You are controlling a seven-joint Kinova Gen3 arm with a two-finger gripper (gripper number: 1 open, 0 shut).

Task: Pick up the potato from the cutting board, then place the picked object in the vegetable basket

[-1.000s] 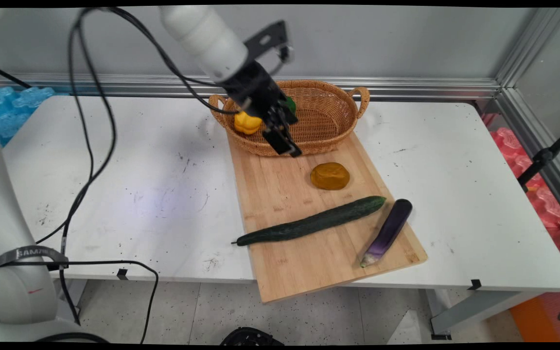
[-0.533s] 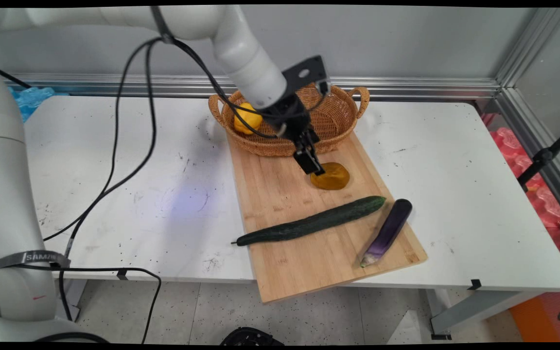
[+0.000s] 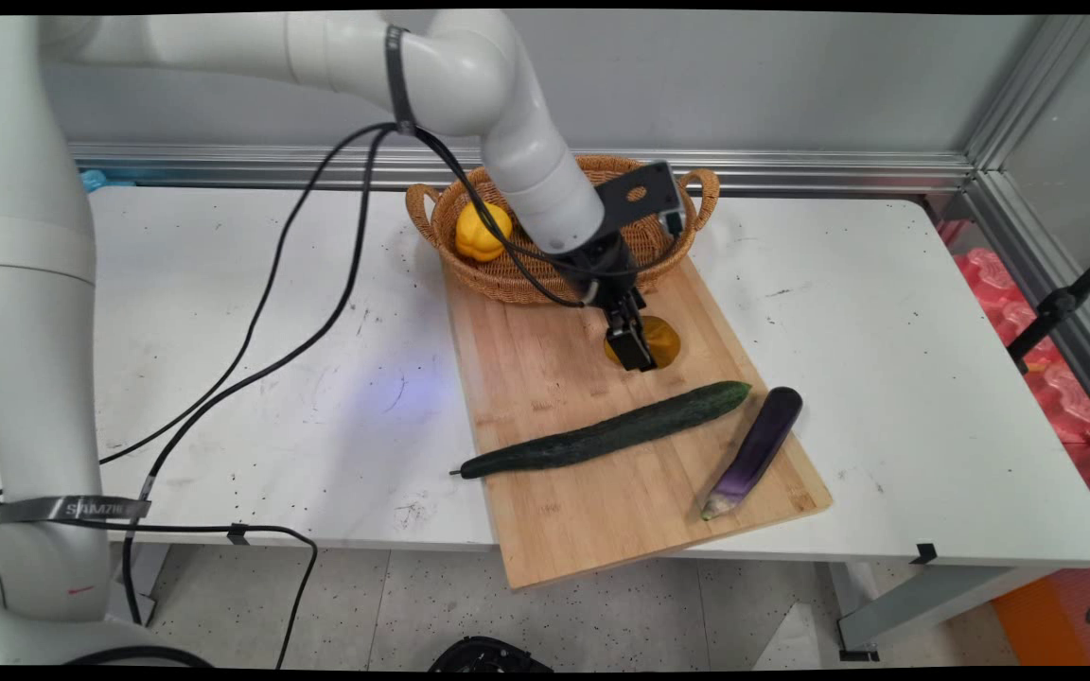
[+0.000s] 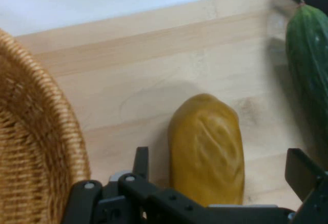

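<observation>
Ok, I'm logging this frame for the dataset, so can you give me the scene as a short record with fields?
pincer: open, fingers either side of the bread roll
bread roll: brown-yellow, lying on the cutting board
basket: wicker, at the board's far end, holding a yellow pepper
cucumber: across the board
eggplant: at its right edge

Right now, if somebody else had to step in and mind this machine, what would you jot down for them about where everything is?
Gripper: open, low over the cutting board, one finger on each side of the bread roll; it is not closed on it.
Things: the bread roll lies on the board just in front of the basket. A yellow pepper sits in the basket. The cucumber lies across the board nearer the front, with the eggplant to its right at the board's edge.
Change: one second ago the gripper was up over the basket; it has since come down to the roll. Nothing on the board has moved.
</observation>
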